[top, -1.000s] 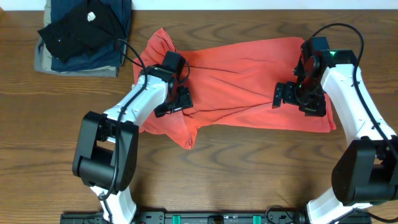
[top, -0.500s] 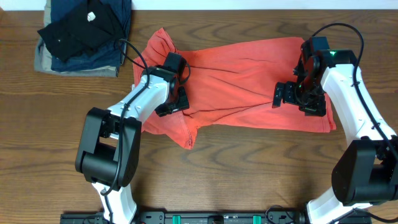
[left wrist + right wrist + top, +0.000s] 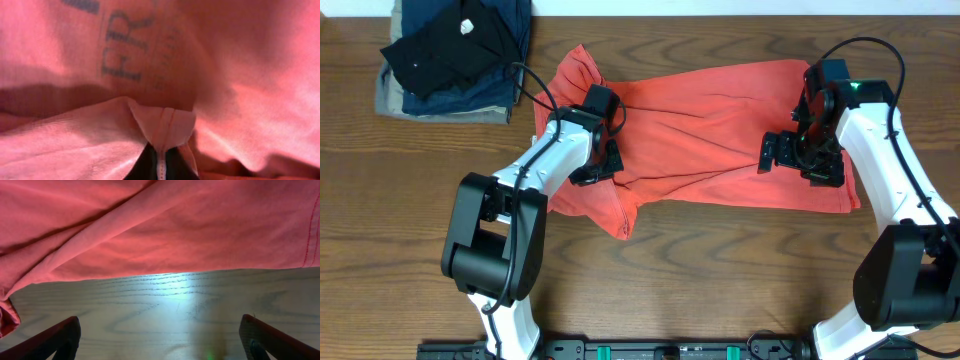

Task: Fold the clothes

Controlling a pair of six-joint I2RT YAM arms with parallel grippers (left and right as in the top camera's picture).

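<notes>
The clothes, an orange-red T-shirt [image 3: 710, 130], lie spread and wrinkled across the middle of the wooden table [image 3: 720, 270]. My left gripper [image 3: 603, 160] sits on the shirt's left part, shut on a pinched fold of the fabric [image 3: 162, 125]. Faint dark lettering [image 3: 120, 50] shows through the cloth beyond it. My right gripper [image 3: 800, 157] hovers at the shirt's right part, jaws wide open. In the right wrist view its two fingertips [image 3: 55, 340] frame bare table wood, and the shirt's edge [image 3: 165, 240] lies just beyond them. Nothing is between them.
A pile of folded black, navy and khaki garments [image 3: 455, 55] sits at the far left corner. A sleeve of the shirt [image 3: 610, 215] points toward the front edge. Bare wood runs along the front of the table.
My left gripper has closed its jaws onto a fold of the shirt and stayed nearly in place. The right arm has not moved.
</notes>
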